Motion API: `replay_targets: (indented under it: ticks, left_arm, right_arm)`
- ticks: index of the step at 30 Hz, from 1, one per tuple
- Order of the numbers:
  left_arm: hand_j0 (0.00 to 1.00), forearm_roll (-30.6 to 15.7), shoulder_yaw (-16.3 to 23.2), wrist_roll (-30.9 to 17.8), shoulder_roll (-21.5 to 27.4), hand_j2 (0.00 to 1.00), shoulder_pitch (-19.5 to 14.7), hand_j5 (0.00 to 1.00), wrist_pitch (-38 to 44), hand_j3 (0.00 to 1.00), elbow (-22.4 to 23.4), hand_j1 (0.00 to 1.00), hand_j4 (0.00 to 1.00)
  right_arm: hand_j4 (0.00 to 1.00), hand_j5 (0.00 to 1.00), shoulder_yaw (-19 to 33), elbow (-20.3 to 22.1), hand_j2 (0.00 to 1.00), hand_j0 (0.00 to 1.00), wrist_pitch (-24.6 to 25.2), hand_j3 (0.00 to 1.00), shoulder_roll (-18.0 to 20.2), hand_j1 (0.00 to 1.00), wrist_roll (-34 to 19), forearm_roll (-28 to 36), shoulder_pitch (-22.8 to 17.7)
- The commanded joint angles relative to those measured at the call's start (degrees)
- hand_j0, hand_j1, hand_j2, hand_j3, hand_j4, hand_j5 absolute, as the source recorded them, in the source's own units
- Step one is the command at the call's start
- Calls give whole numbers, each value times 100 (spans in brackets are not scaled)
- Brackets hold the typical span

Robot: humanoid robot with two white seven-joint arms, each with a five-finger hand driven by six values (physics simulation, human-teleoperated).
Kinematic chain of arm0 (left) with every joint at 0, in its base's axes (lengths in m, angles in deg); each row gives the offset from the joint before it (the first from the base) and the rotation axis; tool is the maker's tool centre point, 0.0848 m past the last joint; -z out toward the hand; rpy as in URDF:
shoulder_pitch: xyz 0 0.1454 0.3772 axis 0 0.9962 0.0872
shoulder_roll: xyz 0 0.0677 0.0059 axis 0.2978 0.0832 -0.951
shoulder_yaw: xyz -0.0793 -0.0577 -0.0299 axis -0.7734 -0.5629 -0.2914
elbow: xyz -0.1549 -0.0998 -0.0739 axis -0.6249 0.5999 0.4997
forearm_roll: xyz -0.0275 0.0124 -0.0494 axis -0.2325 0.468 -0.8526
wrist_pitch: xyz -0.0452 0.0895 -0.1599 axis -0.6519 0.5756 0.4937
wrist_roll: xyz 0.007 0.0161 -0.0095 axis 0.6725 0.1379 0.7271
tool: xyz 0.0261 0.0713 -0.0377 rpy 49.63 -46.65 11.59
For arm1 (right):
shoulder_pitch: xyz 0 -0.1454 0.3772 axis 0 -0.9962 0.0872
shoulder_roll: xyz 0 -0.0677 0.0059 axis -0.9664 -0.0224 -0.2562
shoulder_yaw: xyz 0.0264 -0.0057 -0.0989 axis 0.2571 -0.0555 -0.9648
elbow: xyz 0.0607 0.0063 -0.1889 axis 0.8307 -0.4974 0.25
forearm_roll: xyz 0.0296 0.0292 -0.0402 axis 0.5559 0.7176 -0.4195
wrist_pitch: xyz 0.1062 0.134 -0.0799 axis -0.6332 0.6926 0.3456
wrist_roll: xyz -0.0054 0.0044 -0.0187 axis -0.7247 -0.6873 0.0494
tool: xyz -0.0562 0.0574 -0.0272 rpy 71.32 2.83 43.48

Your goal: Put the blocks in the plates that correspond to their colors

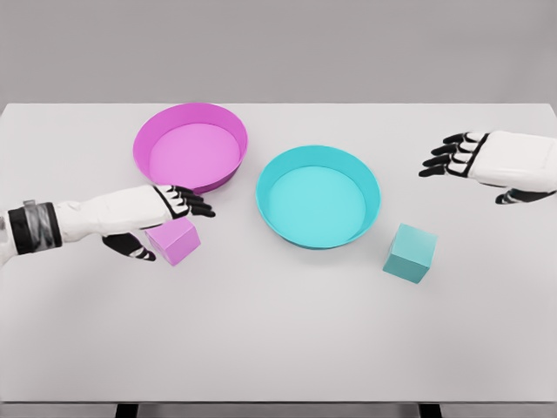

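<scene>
Pink block point(173, 241) is bracketed by L hand point(161, 222), fingers spread, grasp not confirmed.
Block sits on table point(261, 340) near pink plate point(191, 145); teal block point(410, 252) is seen beside teal plate point(318, 196); R hand point(487, 165) is held open, apart.

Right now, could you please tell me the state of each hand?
Left hand: open, fingers above the pink block, thumb beside it, not visibly gripping.
Right hand: open, holding nothing.
</scene>
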Motion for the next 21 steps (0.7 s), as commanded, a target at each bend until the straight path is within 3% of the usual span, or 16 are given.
replay_targets:
  ticks: [1,11,21]
  left_arm:
    - [100,149,10,4,-42,100,0,100,12,100,21,100,100]
    - [100,457,19,13,-200,100,-44,100,12,100,135,100,100]
    - [99,528,19,13,-191,99,-53,99,12,99,144,99,99]
  right_arm:
    - [100,100,-13,134,100,100,2,100,-7,100,2,37,0]
    - [100,100,-65,222,100,100,2,100,-359,100,-129,19,-184]
    - [100,100,-65,451,100,100,2,100,-464,100,-226,10,-334]
